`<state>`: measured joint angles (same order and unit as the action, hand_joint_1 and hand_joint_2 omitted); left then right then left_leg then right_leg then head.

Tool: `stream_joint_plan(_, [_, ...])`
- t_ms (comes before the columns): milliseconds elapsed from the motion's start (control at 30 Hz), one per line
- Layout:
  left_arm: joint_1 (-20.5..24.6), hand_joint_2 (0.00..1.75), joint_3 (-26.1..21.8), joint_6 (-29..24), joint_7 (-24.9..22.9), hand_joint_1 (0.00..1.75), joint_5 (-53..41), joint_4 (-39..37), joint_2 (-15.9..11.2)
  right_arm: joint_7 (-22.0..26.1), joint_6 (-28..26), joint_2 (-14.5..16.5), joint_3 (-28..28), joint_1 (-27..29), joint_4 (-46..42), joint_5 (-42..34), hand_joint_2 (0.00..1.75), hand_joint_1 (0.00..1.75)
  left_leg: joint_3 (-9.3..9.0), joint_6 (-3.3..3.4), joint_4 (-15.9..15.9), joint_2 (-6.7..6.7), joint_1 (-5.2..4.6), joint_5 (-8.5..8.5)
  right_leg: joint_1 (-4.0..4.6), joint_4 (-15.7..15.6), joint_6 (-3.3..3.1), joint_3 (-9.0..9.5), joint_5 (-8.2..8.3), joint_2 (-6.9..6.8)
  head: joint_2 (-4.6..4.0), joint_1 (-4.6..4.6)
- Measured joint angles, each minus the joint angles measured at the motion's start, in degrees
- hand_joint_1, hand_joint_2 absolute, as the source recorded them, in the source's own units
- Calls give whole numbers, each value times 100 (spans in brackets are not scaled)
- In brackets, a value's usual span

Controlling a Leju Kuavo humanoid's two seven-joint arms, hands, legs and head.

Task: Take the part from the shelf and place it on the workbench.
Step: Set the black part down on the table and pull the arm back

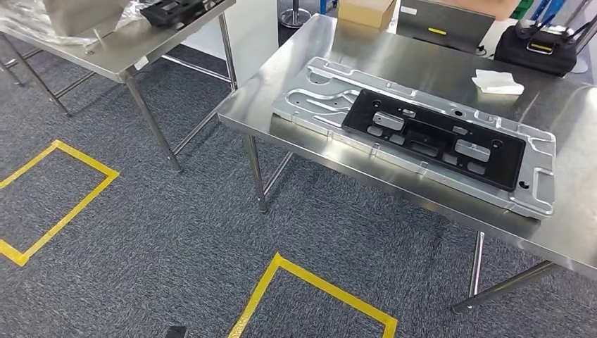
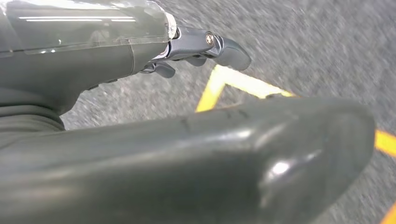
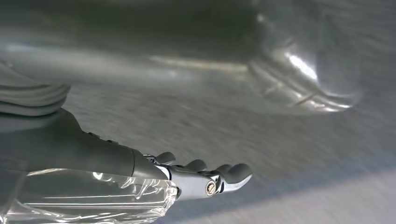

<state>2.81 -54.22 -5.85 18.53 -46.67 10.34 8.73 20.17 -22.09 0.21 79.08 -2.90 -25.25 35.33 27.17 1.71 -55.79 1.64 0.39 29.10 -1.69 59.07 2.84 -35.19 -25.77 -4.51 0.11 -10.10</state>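
Head view: a steel counter (image 1: 422,70) stands ahead and to the right, carrying a long silver plate (image 1: 317,105) with a black part (image 1: 433,137) seated on it. The part's long axis runs from the back left of the counter toward the nearer right end, roughly parallel to the counter's front edge. A second counter (image 1: 105,49) stands at far left, bearing another black part (image 1: 172,10) near its edge, beside some clear wrapping. No shelf can be identified with certainty in these pictures, so which part is the one to be taken is a judgement: the far-left item appears the likelier source, the right counter the likelier destination. Left hand (image 2: 187,46): seen in its wrist view hanging over grey carpet and yellow floor tape (image 2: 243,84), fingers apart and loosely extended, holding nothing. Right hand (image 3: 201,177): likewise hanging over carpet, fingers apart, holding nothing. Both hands are well apart from either part. Judged from the layout, the left arm lies nearer the far-left part and the right arm nearer the plated part; the body must close in before any reach is feasible.
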Motion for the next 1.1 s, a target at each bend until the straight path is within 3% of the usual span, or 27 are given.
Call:
stream_joint_plan(100, [0,0,-54,-51,45,0,95,0,-1,-636,14,-2,-63,-4,433,344,0,0,226,113,-6,-115,-34,-204,5,936,5,-232,-855,355,0,0])
stream_joint_plan(133, [-1,0,-83,-69,63,0,123,0,4,-835,52,3,-109,-8,556,457,0,0,316,122,-22,-169,-53,-270,20,1240,-8,-267,-984,396,0,0])
stream_joint_plan(167, [-2,0,-111,-90,80,0,149,0,8,-1009,109,13,-159,-16,666,559,0,0,411,123,-46,-223,-71,-333,37,1397,-27,-233,-975,416,0,-1])
stream_joint_plan(200, [-5,0,-137,-112,93,0,173,0,14,-1163,180,27,-213,-26,762,652,0,0,512,119,-78,-279,-84,-389,55,1363,-57,-107,-853,429,-1,-1])
stream_joint_plan(267, [-7,0,-192,-164,114,0,211,0,30,-1425,340,58,-327,-48,922,812,0,0,696,102,-149,-393,-97,-492,98,758,-154,405,-563,547,0,-1])
stream_joint_plan(333, [0,0,-245,-209,125,0,259,0,49,-1580,495,86,-428,-71,1024,941,0,0,817,64,-197,-497,-115,-598,132,-36,-247,935,-553,739,1,-1])
stream_joint_plan(367, [0,0,-267,-227,129,0,276,0,56,-1625,571,99,-471,-80,1059,1005,0,0,850,36,-199,-542,-114,-655,147,-272,-274,1073,-599,794,0,-1])
stream_joint_plan(433, [-18,0,-303,-263,135,0,285,0,55,-1683,714,131,-571,-97,1121,1133,0,0,892,-34,-172,-629,-108,-770,144,-410,-304,1091,-567,722,0,-1])
stream_joint_plan(467, [-31,0,-325,-278,135,0,285,0,52,-1699,795,151,-633,-109,1149,1211,0,0,926,-64,-193,-608,-105,-749,133,-433,-338,1053,-502,658,0,-2])
stream_joint_plan(500, [-42,0,-347,-288,133,0,285,0,51,-1711,879,167,-704,-119,1173,1295,0,0,979,-89,-285,-543,-101,-619,118,-451,-375,999,-429,595,0,-3])
stream_joint_plan(600, [-40,0,-395,-306,98,0,284,0,50,-1719,1106,200,-968,-108,1225,1647,0,0,1219,-187,-1184,-283,-43,242,114,-454,-414,766,-231,380,0,-5])
stream_joint_plan(633, [-35,0,-404,-314,75,0,283,0,50,-1711,1164,207,-1072,-103,1238,1776,0,0,1269,-230,-1551,-252,-11,405,114,-434,-401,674,-173,298,0,-5])
stream_joint_plan(667, [-32,0,-411,-324,51,0,283,0,50,-1692,1214,212,-1174,-105,1248,1894,0,0,1264,-271,-1807,-236,21,406,111,-405,-385,575,-118,220,0,-5])
stream_joint_plan(700, [-31,0,-417,-335,31,0,282,0,50,-1669,1255,215,-1274,-112,1257,2005,0,0,1179,-308,-1889,-217,54,271,104,-364,-365,471,-69,147,-1,-5])
stream_joint_plan(767, [-23,0,-424,-362,4,0,282,0,55,-1619,1305,218,-1464,-135,1264,2208,0,0,713,-370,-1468,-110,117,-49,93,-253,-306,271,9,19,-1,-5])
stream_joint_plan(800, [-10,0,-426,-371,-2,0,281,1,66,-1602,1314,217,-1556,-142,1266,2288,0,0,365,-392,-1020,-12,126,-46,92,-189,-269,189,37,-33,-1,-6])
stream_joint_plan(867, [27,0,-428,-380,-12,0,280,2,89,-1579,1327,216,-1723,-156,1268,2399,0,0,-111,-332,-279,130,106,154,103,-100,-191,102,97,-135,0,-6])
stream_joint_plan(900, [34,0,-428,-380,-16,0,280,2,96,-1567,1339,217,-1799,-161,1270,2449,0,0,-184,-272,-100,134,77,233,96,-89,-151,83,136,-183,0,-5])
stream_joint_plan(967, [13,0,-436,-386,-26,0,281,2,99,-1548,1373,222,-1942,-176,1281,2556,0,0,-91,-131,-63,78,46,164,58,-79,-65,60,173,-202,0,-4])
stream_joint_plan(1000, [0,0,-444,-395,-27,0,282,2,101,-1543,1392,229,-2008,-176,1290,2601,0,0,-31,-72,-61,46,35,108,33,-9,-27,28,54,-96,0,-4])
stream_joint_plan(1033, [-5,0,-455,-406,-25,0,283,2,104,-1547,1405,239,-2070,-166,1301,2640,0,0,43,-17,-54,13,30,42,19,157,0,-28,-168,53,0,-4])
stream_joint_plan(1100, [4,0,-472,-434,-10,0,285,2,112,-1580,1425,253,-2165,-136,1317,2702,0,0,221,54,-57,-84,1,-85,26,795,2,-207,-768,343,-1,-4])
